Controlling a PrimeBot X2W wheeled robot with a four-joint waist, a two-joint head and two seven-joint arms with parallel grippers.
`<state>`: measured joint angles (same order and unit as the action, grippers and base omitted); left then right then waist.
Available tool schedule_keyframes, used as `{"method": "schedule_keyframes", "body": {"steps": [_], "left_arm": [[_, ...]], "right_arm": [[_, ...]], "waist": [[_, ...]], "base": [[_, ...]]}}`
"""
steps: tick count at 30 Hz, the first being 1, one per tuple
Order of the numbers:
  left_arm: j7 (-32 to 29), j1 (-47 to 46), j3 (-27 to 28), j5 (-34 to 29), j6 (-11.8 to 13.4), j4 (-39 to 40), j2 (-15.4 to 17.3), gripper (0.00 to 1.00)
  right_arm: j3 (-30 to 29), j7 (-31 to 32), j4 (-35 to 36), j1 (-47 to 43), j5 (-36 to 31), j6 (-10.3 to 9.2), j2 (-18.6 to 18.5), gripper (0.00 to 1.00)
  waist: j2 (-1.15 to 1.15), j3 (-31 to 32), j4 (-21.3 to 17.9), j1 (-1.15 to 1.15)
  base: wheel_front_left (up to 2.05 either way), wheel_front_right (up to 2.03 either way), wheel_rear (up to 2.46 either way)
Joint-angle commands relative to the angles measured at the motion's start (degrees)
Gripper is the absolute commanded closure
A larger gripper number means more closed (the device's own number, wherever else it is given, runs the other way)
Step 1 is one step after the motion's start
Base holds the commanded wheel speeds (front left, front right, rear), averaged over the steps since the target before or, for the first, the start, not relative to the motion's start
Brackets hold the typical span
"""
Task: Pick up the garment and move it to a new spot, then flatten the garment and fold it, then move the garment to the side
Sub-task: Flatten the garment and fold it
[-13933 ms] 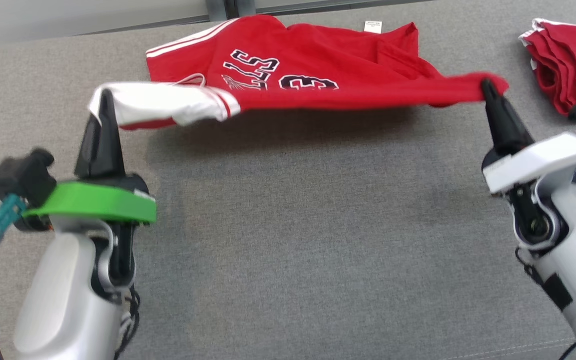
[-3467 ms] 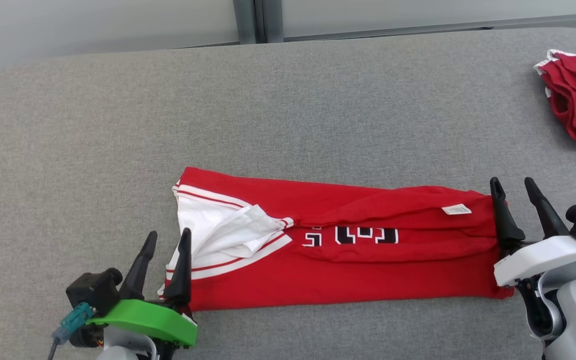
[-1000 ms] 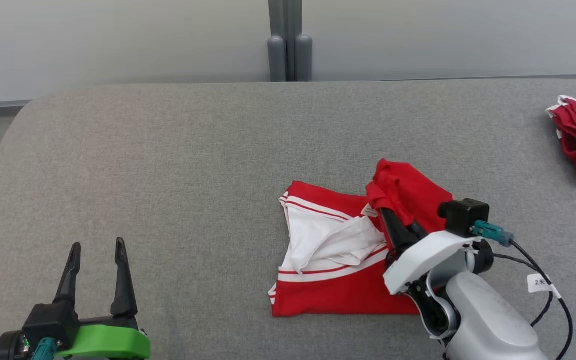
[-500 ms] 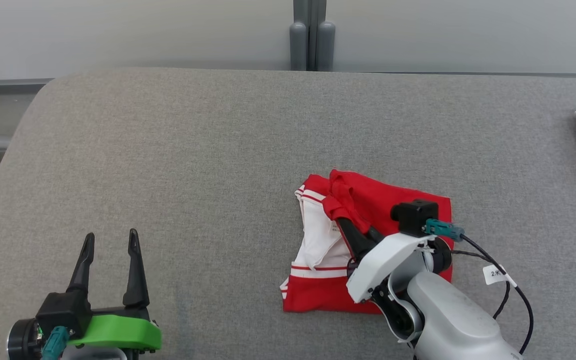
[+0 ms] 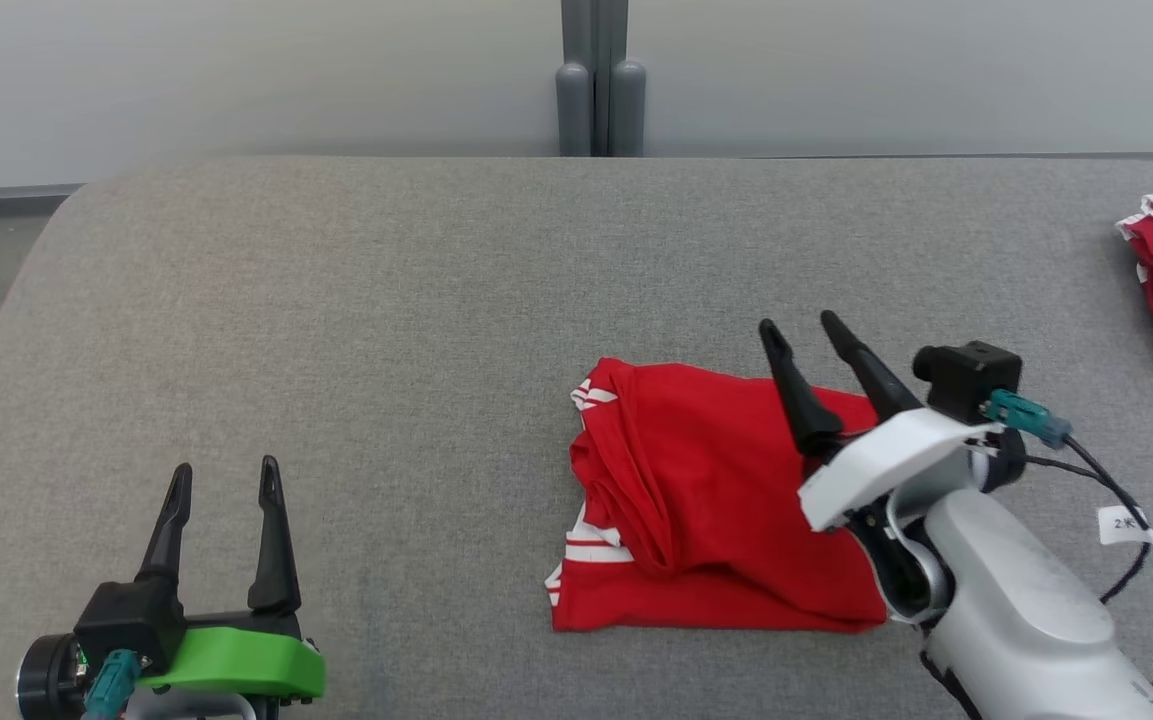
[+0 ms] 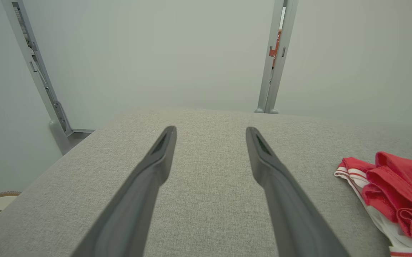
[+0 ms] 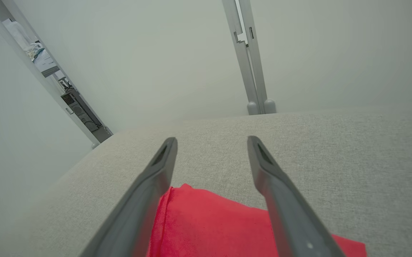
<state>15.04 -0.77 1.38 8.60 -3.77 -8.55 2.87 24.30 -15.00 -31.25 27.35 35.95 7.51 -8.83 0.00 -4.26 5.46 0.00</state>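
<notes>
The right gripper [image 5: 796, 322] has released the folded garment [image 5: 706, 490], jaws now open above it at frame centre-right on the counter [image 5: 336, 300] (left gripper [image 5: 225, 466] idle, jaws open, lower left): folding appears done; relocation aside remains.

Grey fabric surface [image 5: 336, 300], pale wall [image 5: 236, 70], metal post [image 5: 593, 90]
</notes>
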Motion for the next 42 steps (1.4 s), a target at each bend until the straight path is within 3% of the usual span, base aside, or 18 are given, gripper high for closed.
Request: {"method": "schedule_keyframes", "body": {"steps": [1,9,19,26,36,37,39,42], "left_arm": [[0.1,-0.1,0.0,0.0,0.0,0.2,0.1,0.00],[0.1,0.9,-0.2,-0.7,-0.2,0.9,0.1,0.00],[0.1,2.2,-1.1,-0.7,-0.3,1.4,0.1,0.00],[0.1,2.2,-1.4,-0.7,-0.3,1.5,0.1,0.00],[0.1,1.7,-1.8,-0.5,-0.5,1.5,0.1,0.00],[0.1,1.5,-2.0,-0.4,-0.5,1.5,0.1,0.00],[0.1,1.3,-2.2,-0.3,-0.3,1.6,0.1,0.00],[0.1,0.8,-2.5,-0.2,-0.2,1.6,0.1,0.00]], "right_arm": [[-1.8,-0.2,1.8,-2.2,-1.3,-0.06,-1.1,0.00],[-11.5,-0.2,12.5,-12.3,-7.7,-0.05,-4.2,0.00],[-17.9,-0.2,22.4,-23.6,-13.5,-0.05,-1.8,0.00],[-17.3,-0.2,23.6,-25.9,-15.2,-0.05,-0.4,0.00],[-10.0,-0.2,18.1,-21.7,-15.0,-0.06,-0.2,0.00],[-9.4,-0.2,16.8,-20.9,-14.9,-0.05,-0.1,0.49],[-8.7,-0.2,14.9,-19.3,-14.7,-0.05,0.2,1.00],[-7.6,-0.2,11.2,-17.0,-14.7,-0.05,0.3,1.00]], "waist": [[0.00,0.3,-0.6,0.00],[0.00,1.3,-3.0,0.00],[0.00,2.0,-4.8,0.00],[0.00,2.3,-4.4,0.00],[0.00,2.0,-1.7,0.00],[0.00,1.8,-1.3,0.00],[0.00,1.5,-0.6,0.00],[0.00,0.9,0.5,0.00]], "base": [[0.00,0.00,0.00],[0.00,0.00,0.00],[0.00,0.00,0.00],[0.00,0.00,0.00],[0.00,0.00,0.00],[0.00,0.00,0.00],[0.00,0.00,0.00],[0.00,0.00,0.00]]}}
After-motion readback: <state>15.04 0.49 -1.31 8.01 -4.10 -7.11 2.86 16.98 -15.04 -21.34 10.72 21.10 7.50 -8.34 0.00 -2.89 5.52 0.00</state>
